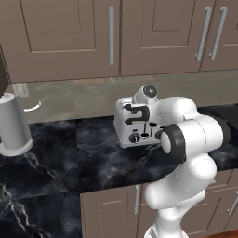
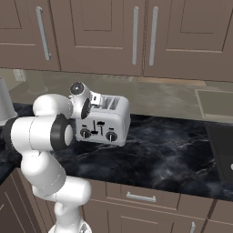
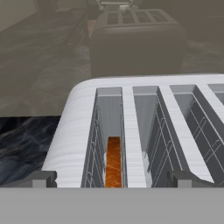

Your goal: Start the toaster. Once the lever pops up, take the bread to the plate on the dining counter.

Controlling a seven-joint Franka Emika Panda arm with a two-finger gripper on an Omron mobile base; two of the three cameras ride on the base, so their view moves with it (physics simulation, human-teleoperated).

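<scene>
The silver-white toaster [image 1: 132,132] [image 2: 107,120] stands on a black marble worktop [image 1: 56,153] by the wall. Its black sliders [image 2: 99,126] and round knobs face the robot. My gripper [image 1: 135,115] [image 2: 95,99] hovers just above the toaster's top, open and holding nothing. In the hand view the toaster [image 3: 78,127] shows its slots from above. The bread [image 3: 113,162], a brown slice, sits low in the leftmost slot. My gripper [image 3: 113,180] straddles that slot, with a fingertip [image 3: 41,178] on each side. The plate and the dining counter are out of view.
A paper towel roll on a holder stands on the worktop at the far left. Brown wall cabinets [image 1: 111,37] hang above the backsplash. Base cabinets with drawers [image 2: 141,200] run under the worktop. A dark inset [image 2: 220,150] lies at the right of the worktop.
</scene>
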